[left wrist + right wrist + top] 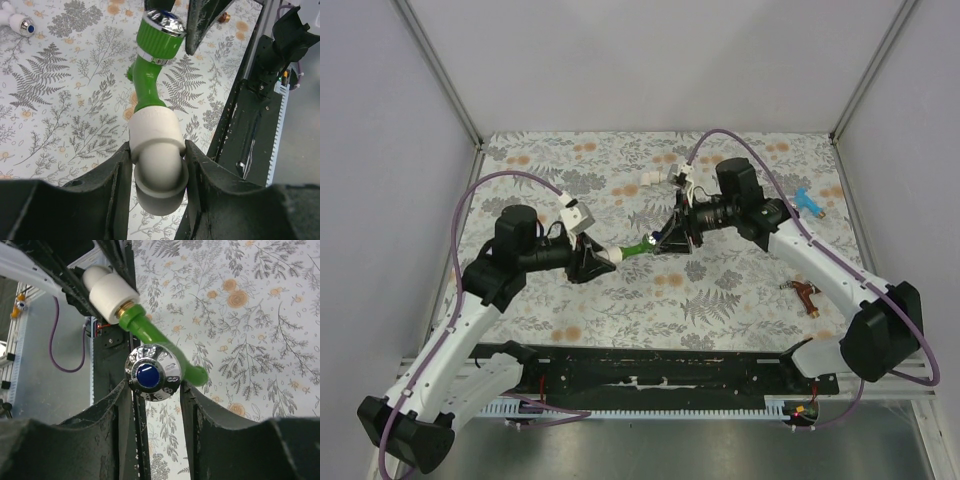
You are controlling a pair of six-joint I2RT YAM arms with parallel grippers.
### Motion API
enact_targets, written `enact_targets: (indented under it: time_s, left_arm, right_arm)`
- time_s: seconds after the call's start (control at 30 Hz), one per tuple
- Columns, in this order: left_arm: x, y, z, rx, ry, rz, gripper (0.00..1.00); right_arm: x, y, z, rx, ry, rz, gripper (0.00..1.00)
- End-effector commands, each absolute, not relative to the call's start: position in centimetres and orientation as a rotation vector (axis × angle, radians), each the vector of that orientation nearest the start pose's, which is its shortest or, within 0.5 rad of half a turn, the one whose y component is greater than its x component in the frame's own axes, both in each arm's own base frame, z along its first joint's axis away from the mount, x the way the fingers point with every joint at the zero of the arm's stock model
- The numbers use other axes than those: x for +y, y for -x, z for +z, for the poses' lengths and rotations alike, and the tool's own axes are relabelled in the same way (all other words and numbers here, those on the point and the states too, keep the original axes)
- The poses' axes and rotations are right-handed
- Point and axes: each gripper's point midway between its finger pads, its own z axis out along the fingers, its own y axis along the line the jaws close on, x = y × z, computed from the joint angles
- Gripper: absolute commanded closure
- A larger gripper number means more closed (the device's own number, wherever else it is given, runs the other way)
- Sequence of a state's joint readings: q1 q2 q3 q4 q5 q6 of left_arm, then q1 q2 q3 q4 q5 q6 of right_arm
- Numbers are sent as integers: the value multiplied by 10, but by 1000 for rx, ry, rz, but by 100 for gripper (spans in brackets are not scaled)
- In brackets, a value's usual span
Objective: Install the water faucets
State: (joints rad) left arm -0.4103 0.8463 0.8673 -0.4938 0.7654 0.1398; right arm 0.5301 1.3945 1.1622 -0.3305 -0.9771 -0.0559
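Plain white walls [650, 60], aluminium corner posts [439, 70], fern-and-flower patterned tablecloth [740, 290], even light.

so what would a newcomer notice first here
A green faucet is held over the middle of the table, the left gripper clamping the white elbow fitting on its end and the right gripper pinching its chrome knob. A blue faucet and a reddish-brown faucet lie at the right.

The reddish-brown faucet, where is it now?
In the top view, the reddish-brown faucet lies on the table, right side, beside the right arm, nearer the bases than the blue faucet.
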Motion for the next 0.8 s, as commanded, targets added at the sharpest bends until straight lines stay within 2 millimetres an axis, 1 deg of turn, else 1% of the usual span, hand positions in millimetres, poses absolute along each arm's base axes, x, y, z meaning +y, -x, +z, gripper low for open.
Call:
enact_targets:
  time_s: [0.0,0.07,0.17,0.2,0.23,0.33,0.37,0.43,0.5,0.53,0.57,0.63,0.67,0.7,0.77]
  left_arm:
    - [-232,-138,284,1530,-1154,-1239,98]
    - [-234,-136,286,1515,-1145,-1265,98]
    - [-237,-136,287,1519,-1116,-1307,98]
    - [-237,-139,286,1538,-1089,-1305,98]
    - [-238,-144,285,1555,-1056,-1295,98]
    - [-239,-155,279,1591,-986,-1273,98]
    - [-239,-158,277,1607,-960,-1270,98]
    - [-239,-164,275,1617,-920,-1260,98]
    - [-240,-168,278,1598,-882,-1256,98]
    - [-239,-171,281,1586,-860,-1250,98]
    - [-239,-174,281,1590,-835,-1242,98]
    - [-239,-180,287,1556,-793,-1223,98]
    - [-238,-184,290,1548,-761,-1214,98]
    - [-238,-186,290,1541,-740,-1212,98]
    - [-237,-188,298,1504,-704,-1215,98]
  right_arm:
    - [286,-296,251,1888,895,1083,47]
    - [284,-301,248,1911,861,1083,42]
    - [284,-308,247,1926,819,1111,32]
    - [283,-310,247,1933,801,1122,24]
    - [283,-310,248,1933,790,1138,2]
    - [275,-318,249,1951,718,1148,2]
    - [271,-320,252,1946,696,1155,2]
    - [269,-318,261,1903,706,1187,2]
    - [264,-313,268,1861,715,1207,2]
    - [264,-309,267,1845,729,1222,2]
    - [263,-308,269,1821,714,1223,2]
    - [260,-306,259,1793,692,1222,2]
    - [258,-305,257,1773,686,1224,2]
    - [259,-302,257,1748,699,1240,2]
    - [260,-297,262,1695,731,1278,2]
